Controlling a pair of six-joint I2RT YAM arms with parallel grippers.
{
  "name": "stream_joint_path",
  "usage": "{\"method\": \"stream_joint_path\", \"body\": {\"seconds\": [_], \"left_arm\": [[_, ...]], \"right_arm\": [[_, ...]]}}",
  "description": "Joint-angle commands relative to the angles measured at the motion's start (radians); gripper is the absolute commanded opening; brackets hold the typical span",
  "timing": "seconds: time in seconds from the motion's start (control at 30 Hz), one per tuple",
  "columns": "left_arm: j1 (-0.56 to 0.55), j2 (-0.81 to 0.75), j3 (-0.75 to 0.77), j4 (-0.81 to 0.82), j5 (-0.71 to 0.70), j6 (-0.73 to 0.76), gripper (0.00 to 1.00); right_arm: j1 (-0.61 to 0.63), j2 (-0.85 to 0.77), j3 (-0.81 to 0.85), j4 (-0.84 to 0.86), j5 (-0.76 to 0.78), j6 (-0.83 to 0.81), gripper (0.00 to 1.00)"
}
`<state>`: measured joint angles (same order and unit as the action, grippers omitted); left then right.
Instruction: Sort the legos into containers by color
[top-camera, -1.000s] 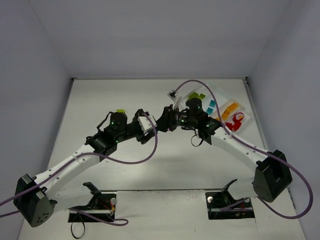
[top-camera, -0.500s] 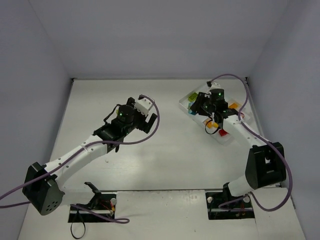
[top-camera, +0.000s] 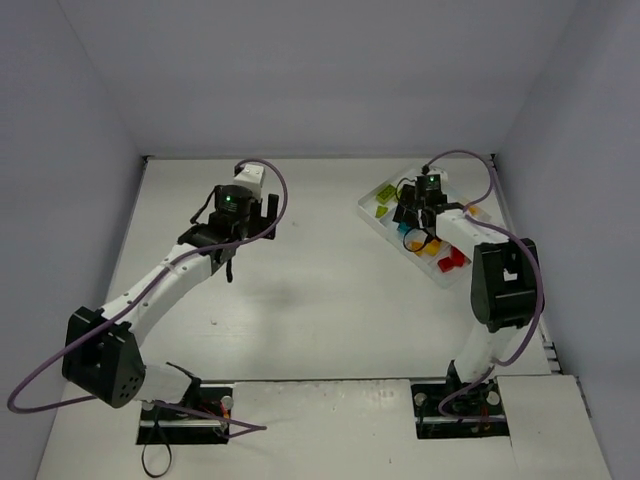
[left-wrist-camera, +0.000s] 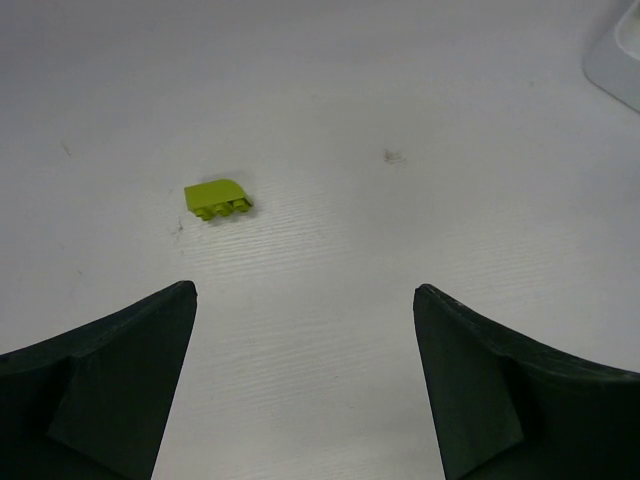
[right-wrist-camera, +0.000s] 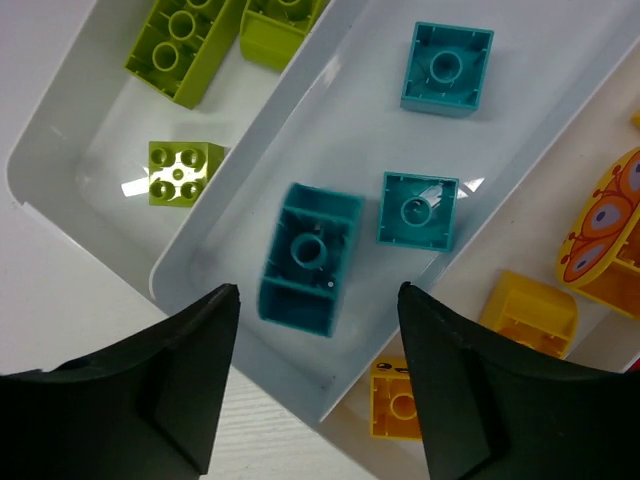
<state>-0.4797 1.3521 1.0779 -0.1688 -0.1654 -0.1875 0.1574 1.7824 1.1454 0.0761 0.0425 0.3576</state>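
Left gripper (left-wrist-camera: 305, 292) hung released and empty near the table's (left-wrist-camera: 420, 200) far edge, with a lime lego (left-wrist-camera: 218, 198) lying loose before it. Right gripper (right-wrist-camera: 318, 292), parted and empty, hovered over a teal lego (right-wrist-camera: 308, 255) in the tray (right-wrist-camera: 340, 110) at the far right corner.

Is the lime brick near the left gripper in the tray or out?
Out. The lime brick lies on the table ahead of the open left gripper, apart from the tray.

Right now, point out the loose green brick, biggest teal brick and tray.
loose green brick (left-wrist-camera: 217, 198), left wrist view, its top face.
biggest teal brick (right-wrist-camera: 310, 257), right wrist view, its central tube.
tray (right-wrist-camera: 262, 130), right wrist view, green-teal divider wall.
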Motion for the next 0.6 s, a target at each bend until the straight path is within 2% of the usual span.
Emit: {"method": "stream_joint_path", "body": {"seconds": [0.0,0.13,0.4,0.57], "left_arm": [[0.035,0.011,0.063,-0.015,0.009,-0.081,0.83],[0.064,0.048,0.083,-0.043,0.027,-0.112,0.83],[0.139,0.131,0.111,-0.037,0.032,-0.144,0.83],[0.210,0.263,0.183,-0.031,0.119,-0.181,0.83]], "right_arm": [[-0.002,-0.006,0.063,0.016,0.068,-0.017,0.63],[0.001,-0.024,0.076,0.016,0.019,-0.020,0.73],[0.082,-0.245,-0.022,0.027,-0.067,-0.071,0.75],[0.111,-0.412,-0.128,0.039,-0.136,-0.062,0.75]]}}
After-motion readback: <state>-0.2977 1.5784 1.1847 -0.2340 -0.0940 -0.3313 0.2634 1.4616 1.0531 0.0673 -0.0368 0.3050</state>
